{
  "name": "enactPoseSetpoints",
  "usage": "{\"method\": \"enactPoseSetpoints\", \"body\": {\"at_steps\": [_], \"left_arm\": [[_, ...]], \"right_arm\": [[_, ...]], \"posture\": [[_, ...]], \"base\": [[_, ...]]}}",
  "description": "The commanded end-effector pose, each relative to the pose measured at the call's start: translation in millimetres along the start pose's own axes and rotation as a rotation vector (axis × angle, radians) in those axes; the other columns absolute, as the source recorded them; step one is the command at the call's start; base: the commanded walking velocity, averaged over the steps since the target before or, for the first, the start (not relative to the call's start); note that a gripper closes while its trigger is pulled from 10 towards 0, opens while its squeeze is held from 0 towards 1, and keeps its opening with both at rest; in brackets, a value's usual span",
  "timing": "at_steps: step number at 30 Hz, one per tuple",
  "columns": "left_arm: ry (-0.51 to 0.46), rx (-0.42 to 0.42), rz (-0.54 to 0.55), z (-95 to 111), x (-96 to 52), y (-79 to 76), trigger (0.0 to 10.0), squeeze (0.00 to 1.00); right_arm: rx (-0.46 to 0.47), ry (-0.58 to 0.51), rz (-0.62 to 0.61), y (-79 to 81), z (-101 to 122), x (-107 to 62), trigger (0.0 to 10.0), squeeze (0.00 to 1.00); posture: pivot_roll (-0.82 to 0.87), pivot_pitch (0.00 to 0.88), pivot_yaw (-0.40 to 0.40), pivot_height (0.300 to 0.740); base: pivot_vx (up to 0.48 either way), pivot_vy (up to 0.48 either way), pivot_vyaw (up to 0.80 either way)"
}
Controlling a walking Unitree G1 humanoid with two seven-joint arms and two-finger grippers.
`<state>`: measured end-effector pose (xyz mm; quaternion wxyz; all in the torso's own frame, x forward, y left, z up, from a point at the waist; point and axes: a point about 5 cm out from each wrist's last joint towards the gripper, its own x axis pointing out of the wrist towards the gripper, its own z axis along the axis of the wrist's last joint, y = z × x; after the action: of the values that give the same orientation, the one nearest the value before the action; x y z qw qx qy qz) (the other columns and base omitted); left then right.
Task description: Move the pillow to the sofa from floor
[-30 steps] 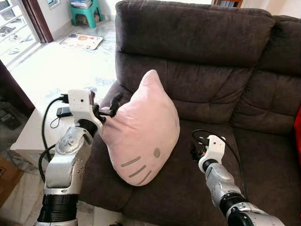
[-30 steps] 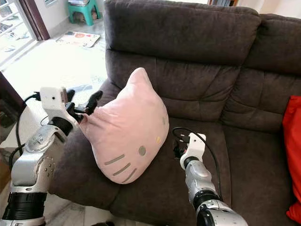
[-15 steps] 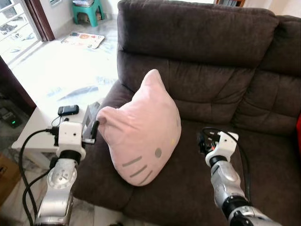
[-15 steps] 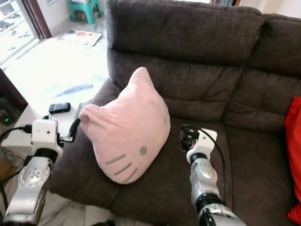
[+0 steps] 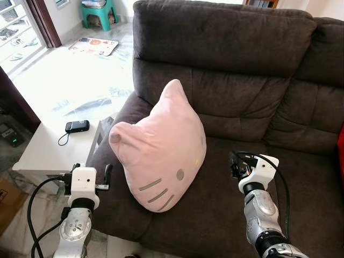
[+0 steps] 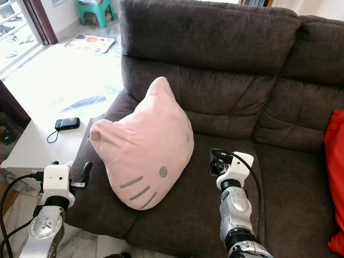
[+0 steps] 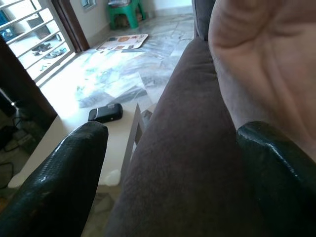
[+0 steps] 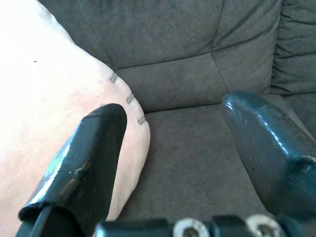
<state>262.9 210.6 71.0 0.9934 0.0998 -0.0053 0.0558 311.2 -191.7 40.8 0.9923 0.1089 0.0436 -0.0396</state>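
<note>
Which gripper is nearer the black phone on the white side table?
Left. The left gripper hangs beside the sofa arm, just past the table holding the phone. The right gripper is across the pillow, over the seat.

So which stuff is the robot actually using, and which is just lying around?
For the job:
- pink cat-face pillow, leaning on the seat
- brown sofa
- left tool, open, beside the armrest
- right tool, open

Just lying about:
- black phone on the white side table
- green stool
- red cushion
</note>
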Motion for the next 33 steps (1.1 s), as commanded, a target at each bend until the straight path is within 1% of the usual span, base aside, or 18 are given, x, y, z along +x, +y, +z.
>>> {"method": "enactPoseSetpoints", "body": {"at_steps": [1, 8, 13, 16, 19, 25, 33], "left_arm": [[0.006, -0.024, -0.012, -3, -0.1, -3.9, 10.0, 0.0], [0.004, -0.048, -0.045, -5, 3.3, -12.0, 10.0, 0.0], [0.015, -0.056, -0.077, -9, 4.6, -14.3, 10.0, 0.0], [0.014, -0.058, -0.077, -10, 4.8, -14.1, 10.0, 0.0], [0.004, -0.073, -0.084, -8, 6.5, -16.4, 10.0, 0.0], [-0.008, -0.077, -0.096, -6, 10.2, -17.7, 10.0, 0.0], [-0.009, -0.071, -0.097, -7, 11.1, -14.4, 10.0, 0.0]], "right_arm": [[-0.001, -0.005, -0.006, -2.6, -1, -2.8, 10.0, 0.0], [-0.001, 0.02, 0.01, 0.7, -6, -4.1, 10.0, 0.0], [0.0, 0.021, 0.02, 5.3, -8, -4.9, 10.0, 0.0], [0.001, 0.021, 0.02, 5.7, -9, -5.1, 10.0, 0.0], [0.0, 0.025, 0.024, 6.6, -10, -5.9, 10.0, 0.0], [-0.003, 0.03, 0.028, 7.7, -12, -6.9, 10.0, 0.0], [0.0, 0.03, 0.028, 9.4, -13, -7.7, 10.0, 0.0]], "posture": [[0.1, 0.094, -0.036, 0.74], [0.1, 0.078, -0.032, 0.74], [0.1, 0.061, -0.025, 0.74], [0.1, 0.057, -0.025, 0.74], [0.09, 0.04, -0.023, 0.74], [0.09, 0.014, -0.02, 0.74], [0.09, 0.0, -0.014, 0.74]], "base": [[0.0, 0.0, 0.0], [0.0, 0.0, 0.0], [0.0, 0.0, 0.0], [0.0, 0.0, 0.0], [0.0, 0.0, 0.0], [0.0, 0.0, 0.0], [-0.273, 0.0, 0.0]]}}
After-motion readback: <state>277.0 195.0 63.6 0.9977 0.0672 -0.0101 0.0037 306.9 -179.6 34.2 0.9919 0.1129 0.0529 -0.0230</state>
